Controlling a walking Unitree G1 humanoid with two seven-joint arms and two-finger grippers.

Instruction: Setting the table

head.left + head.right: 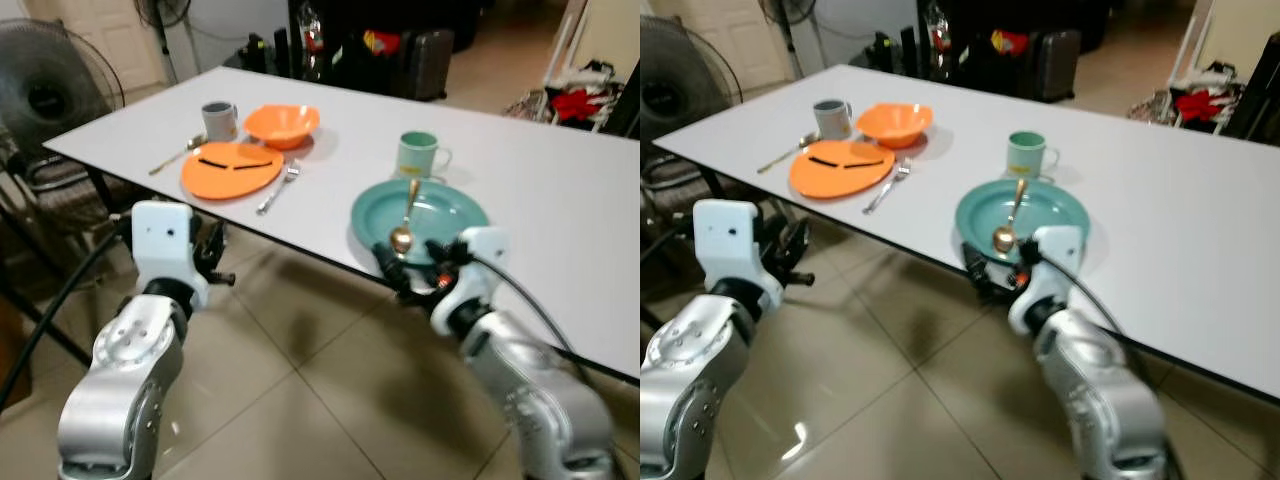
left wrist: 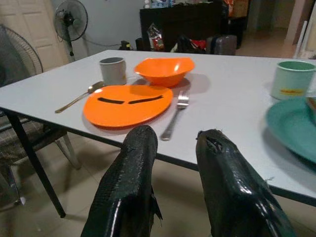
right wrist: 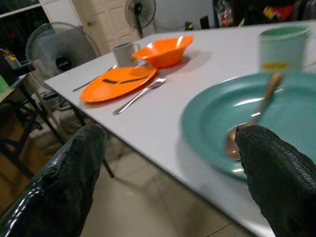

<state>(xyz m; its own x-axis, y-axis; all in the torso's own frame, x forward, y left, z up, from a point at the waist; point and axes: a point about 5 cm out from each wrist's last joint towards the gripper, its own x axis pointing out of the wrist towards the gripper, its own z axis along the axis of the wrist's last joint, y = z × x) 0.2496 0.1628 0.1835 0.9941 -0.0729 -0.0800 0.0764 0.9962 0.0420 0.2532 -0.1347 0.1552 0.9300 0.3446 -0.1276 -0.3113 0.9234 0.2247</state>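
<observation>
Right wrist view is showing the right gripper [image 3: 168,173] hovering released at the table's [image 1: 560,190] near edge, beside the teal plate [image 1: 445,212] carrying a spoon [image 1: 405,222].

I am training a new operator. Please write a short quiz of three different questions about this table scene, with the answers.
1. True or false: a spoon lies in the teal plate.
2. What lies between the orange plate and the teal plate: A) knife, B) fork, C) cup?
3. Which gripper is nearer the teal plate?

Key:
1. True: the gold spoon rests in it.
2. B, the fork.
3. The right gripper; the left gripper is farther from it.
</observation>
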